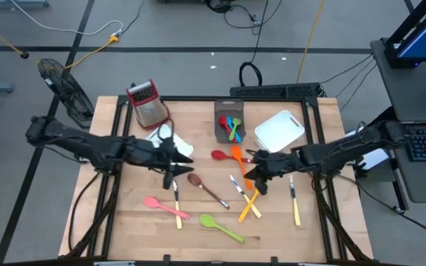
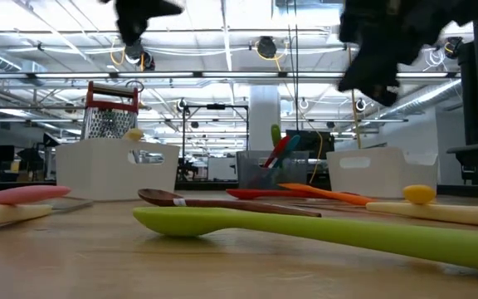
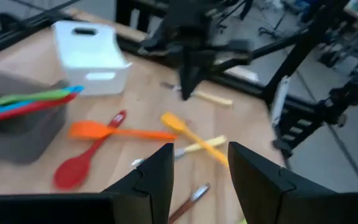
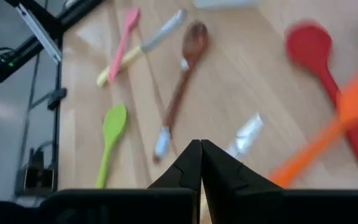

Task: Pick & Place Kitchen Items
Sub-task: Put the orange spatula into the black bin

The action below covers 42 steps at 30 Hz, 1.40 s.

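Several kitchen items lie flat on the wooden table: a red spoon (image 1: 219,155), an orange spatula (image 1: 237,153), a brown spoon (image 1: 204,188), a pink spatula (image 1: 161,205), a green spoon (image 1: 220,227), and yellow-handled knives (image 1: 295,205). My left gripper (image 3: 201,171) hangs open and empty above the table's left middle (image 1: 173,177), near the brown spoon's bowl. My right gripper (image 4: 201,163) is shut on nothing and hovers over a knife (image 4: 244,134) right of centre (image 1: 256,185). Both grippers are clear of the table.
A dark grey bin (image 1: 220,122) with several coloured utensils stands at the far middle, and a white bin (image 1: 279,131) sits to its right. A red-topped grater (image 1: 146,100) stands at the far left. Another white bin (image 1: 170,142) lies partly under my left arm.
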{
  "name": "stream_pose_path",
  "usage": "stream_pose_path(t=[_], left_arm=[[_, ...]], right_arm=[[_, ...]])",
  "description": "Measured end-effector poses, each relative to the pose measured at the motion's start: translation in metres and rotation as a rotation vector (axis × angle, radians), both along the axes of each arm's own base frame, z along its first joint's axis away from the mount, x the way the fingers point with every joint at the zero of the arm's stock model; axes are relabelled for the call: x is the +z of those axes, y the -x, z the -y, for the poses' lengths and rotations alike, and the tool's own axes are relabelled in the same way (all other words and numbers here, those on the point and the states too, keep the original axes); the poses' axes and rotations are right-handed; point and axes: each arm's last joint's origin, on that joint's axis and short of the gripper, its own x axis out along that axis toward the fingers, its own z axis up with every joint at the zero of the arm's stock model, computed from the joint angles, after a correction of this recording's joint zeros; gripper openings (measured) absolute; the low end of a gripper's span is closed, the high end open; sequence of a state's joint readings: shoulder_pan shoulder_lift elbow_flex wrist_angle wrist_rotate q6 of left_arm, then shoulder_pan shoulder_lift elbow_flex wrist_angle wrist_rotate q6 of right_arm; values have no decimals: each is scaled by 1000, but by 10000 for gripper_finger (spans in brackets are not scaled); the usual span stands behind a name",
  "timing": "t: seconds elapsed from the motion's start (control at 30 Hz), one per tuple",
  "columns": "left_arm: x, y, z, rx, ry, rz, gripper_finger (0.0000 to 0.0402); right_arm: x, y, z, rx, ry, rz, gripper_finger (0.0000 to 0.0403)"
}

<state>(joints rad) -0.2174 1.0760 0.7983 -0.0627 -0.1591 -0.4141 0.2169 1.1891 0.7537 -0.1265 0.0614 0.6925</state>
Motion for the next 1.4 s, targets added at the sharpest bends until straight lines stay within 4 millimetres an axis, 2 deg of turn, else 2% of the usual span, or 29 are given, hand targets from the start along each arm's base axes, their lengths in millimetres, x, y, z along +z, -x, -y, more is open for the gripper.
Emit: stream_pose_path(t=[0.2,0.4,0.6,0.77,0.87,1.07,1.23,1.4], left_arm=[[-7,32,0,13,-12,30,154],[-20,61,-4,5,-37,38,154],[-28,83,-7,-22,-45,90,154],[-34,99,-12,-24,-41,91,154],[-37,104,-14,-26,-48,70,154],[-37,111,-16,-30,-61,59,154],[-36,111,-16,-39,-85,63,154],[-37,111,-16,-43,-100,62,154]], right_arm=[[9,-27,-3,7,87,-145,4],[8,-46,-1,-18,111,-340,28],[2,-60,0,-59,81,-385,73],[-5,-59,3,-127,39,-444,122],[-7,-54,6,-182,17,-502,150],[-7,-55,7,-234,5,-497,187],[-11,-54,11,-282,-12,-524,194],[-30,-58,12,-308,-37,-599,194]])
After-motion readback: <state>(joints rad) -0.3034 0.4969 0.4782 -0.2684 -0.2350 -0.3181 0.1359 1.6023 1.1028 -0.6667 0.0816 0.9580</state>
